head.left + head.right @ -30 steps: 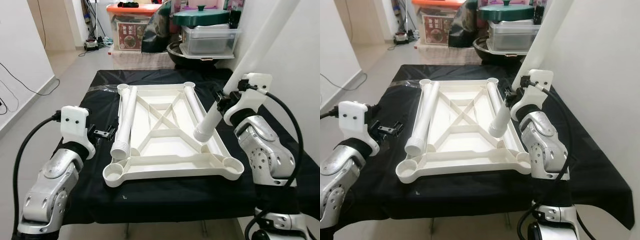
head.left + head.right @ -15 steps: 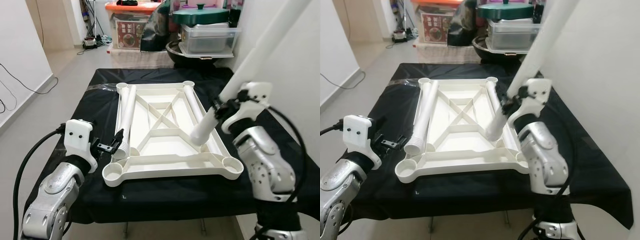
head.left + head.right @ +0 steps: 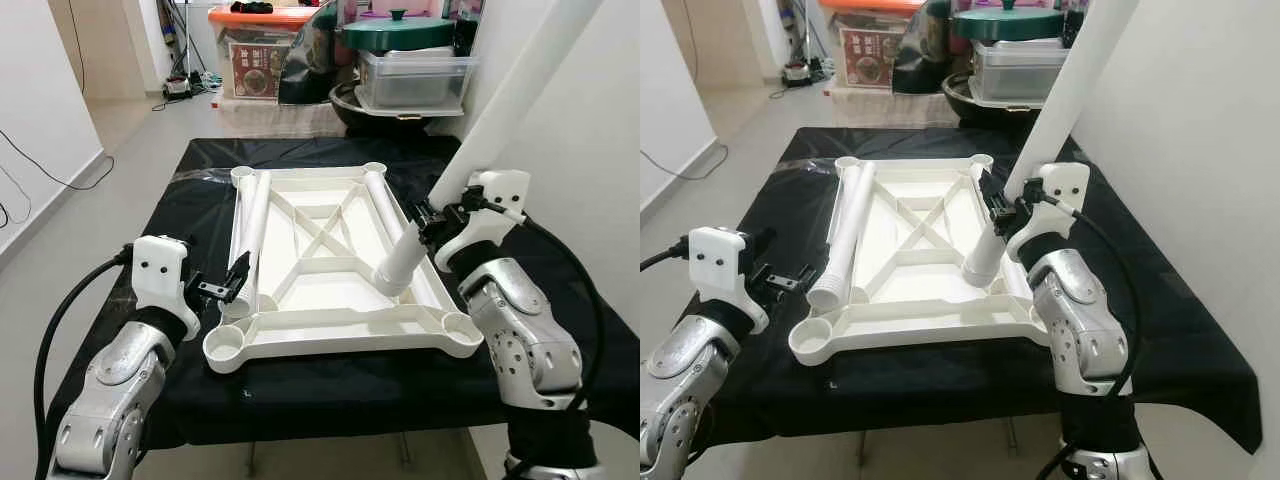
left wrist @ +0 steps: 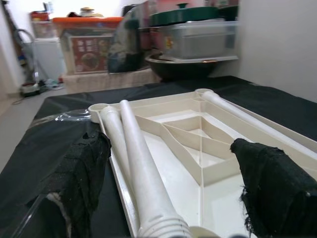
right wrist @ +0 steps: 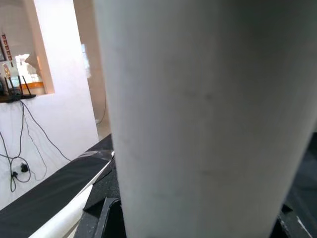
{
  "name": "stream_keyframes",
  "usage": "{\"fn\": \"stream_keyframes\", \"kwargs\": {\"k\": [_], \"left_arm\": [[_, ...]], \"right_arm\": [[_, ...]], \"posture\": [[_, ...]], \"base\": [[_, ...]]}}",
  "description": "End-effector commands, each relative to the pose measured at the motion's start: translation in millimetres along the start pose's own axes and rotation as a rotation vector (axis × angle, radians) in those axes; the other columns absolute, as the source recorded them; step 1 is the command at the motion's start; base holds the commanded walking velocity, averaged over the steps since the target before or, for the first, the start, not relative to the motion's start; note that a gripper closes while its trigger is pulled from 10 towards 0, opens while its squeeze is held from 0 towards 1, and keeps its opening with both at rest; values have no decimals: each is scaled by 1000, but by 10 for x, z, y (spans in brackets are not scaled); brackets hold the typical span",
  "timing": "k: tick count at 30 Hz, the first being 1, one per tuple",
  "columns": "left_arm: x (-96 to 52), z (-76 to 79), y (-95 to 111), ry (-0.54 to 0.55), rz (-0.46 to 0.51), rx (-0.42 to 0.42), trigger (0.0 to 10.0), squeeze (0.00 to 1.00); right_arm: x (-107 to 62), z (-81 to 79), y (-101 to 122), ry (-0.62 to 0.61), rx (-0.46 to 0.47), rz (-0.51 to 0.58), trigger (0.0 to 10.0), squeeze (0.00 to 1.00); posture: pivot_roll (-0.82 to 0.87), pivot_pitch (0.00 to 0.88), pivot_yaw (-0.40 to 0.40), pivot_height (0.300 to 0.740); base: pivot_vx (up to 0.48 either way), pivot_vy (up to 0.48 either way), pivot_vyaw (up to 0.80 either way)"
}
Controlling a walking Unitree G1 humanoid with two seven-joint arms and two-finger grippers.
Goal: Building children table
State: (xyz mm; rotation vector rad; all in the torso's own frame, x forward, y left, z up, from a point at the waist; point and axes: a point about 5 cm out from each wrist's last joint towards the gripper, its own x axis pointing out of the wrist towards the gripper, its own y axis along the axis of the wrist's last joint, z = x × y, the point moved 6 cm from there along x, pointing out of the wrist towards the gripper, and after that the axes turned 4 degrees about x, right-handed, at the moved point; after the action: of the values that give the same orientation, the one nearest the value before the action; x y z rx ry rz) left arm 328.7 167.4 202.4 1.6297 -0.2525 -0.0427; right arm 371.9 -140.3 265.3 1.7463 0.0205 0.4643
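Note:
The white tabletop [image 3: 340, 318] lies upside down on the black-covered table, with a round socket at each corner. Three white legs rest on it: two along its left side [image 3: 252, 222], one along its right side [image 3: 383, 197]. My right gripper [image 3: 430, 215] is shut on a fourth long white leg [image 3: 1060, 90], held tilted; its lower end [image 3: 395, 270] hangs just above the tabletop's right rail. That leg's white tube [image 5: 198, 124] is close up in the right wrist view. My left gripper [image 3: 236, 282] is open at the near, threaded end of the inner left leg [image 4: 143, 183], one finger [image 4: 84, 168] on either side of it.
The black cloth [image 3: 330, 390] reaches the table's near edge. Behind the table stand storage boxes [image 3: 262, 50], a clear bin [image 3: 415, 80] with a green lid and a dark bowl [image 3: 390, 112]. A white wall [image 3: 590, 150] is close on the right; open floor [image 3: 60, 220] lies to the left.
My left gripper has moved right, up to the near end of the inner left leg. My right gripper has brought the held leg's lower end inward and a little lower over the right rail.

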Motion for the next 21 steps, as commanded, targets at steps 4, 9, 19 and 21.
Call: {"fn": "stream_keyframes", "kwargs": {"k": [4, 9, 19, 21], "left_arm": [[15, -5, 35, 5, 23, -19, 10000, 0], [27, -95, 37, 50, 18, -60, 10000, 0], [38, -54, -33, 21, -4, -78, 10000, 0], [45, -64, -33, 23, -4, -74, 10000, 0]], "right_arm": [[9, -1, 46, -1, -18, 26, 10000, 0], [23, -3, 47, -7, -18, 30, 10000, 0], [13, 28, 21, -33, -4, 32, 10000, 0], [11, 28, 26, -34, -9, 36, 10000, 0]], "posture": [[17, 0, -57, 740], [17, 0, -57, 740], [12, 0, -46, 740], [12, 0, -46, 740]], "base": [[0, -480, 0], [0, -96, 0], [0, 91, -534], [0, 480, -288]]}}
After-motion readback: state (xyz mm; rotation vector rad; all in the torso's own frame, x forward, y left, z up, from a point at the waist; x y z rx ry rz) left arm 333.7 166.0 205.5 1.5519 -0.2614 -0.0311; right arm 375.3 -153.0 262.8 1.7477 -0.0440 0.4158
